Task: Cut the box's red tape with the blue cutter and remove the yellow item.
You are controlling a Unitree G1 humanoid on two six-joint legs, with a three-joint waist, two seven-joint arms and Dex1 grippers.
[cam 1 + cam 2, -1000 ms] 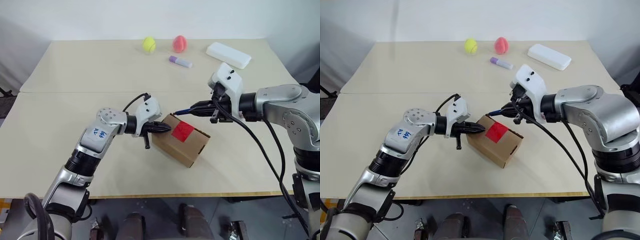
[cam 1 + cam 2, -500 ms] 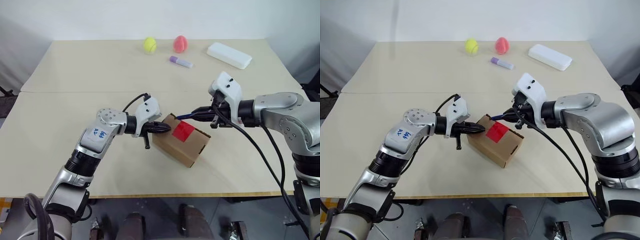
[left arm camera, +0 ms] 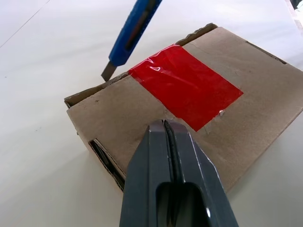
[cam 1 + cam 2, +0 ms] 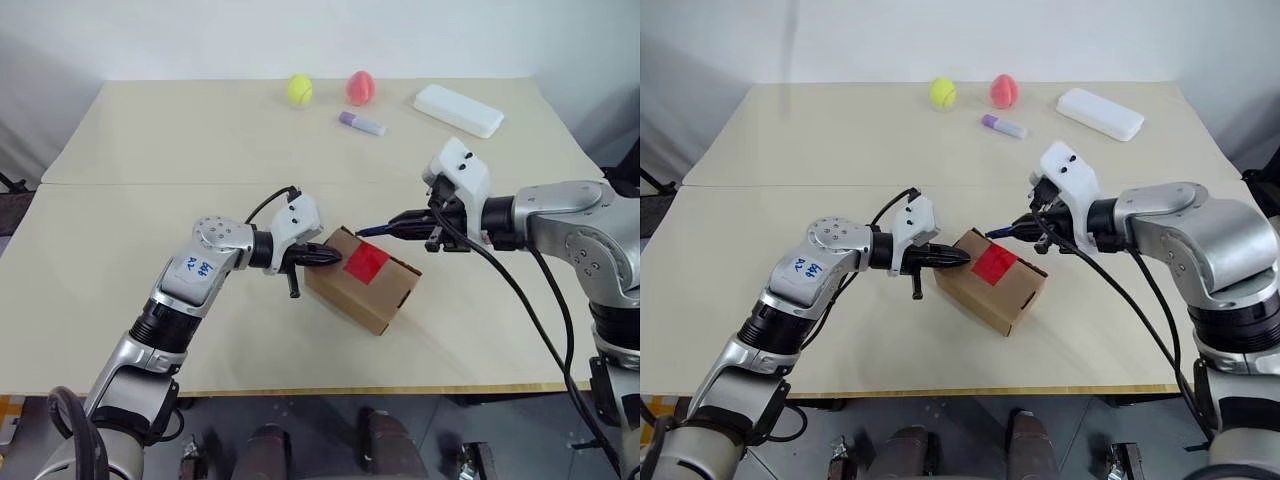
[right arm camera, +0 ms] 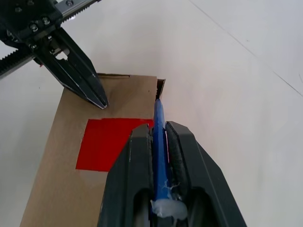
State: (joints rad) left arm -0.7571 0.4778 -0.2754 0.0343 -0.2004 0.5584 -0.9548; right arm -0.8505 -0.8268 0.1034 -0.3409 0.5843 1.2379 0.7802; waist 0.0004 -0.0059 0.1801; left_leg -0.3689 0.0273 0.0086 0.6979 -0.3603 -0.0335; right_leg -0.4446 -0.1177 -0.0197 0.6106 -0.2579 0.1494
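On the worktop (image 4: 120,150), a pale beige surface of two boards joined by a seam, bare room lies to the left, front and right of the box (image 4: 362,279). It sits near the middle, well back from the front edge, set at an angle: plain brown cardboard, tuck flaps at the ends, no print readable. Far back lie a white case (image 4: 457,109), a pink ball (image 4: 359,87), a yellow-green ball (image 4: 298,89) and a lilac tube (image 4: 360,123). On the box's top is the red tape (image 3: 185,85), glossy and slightly wrinkled. The left claw (image 4: 333,259), fingers pressed together, rests its tip on the top near the tape. The right claw (image 4: 398,226) clamps the cutter (image 3: 132,36), its dark tip at the box's far edge beside the tape.
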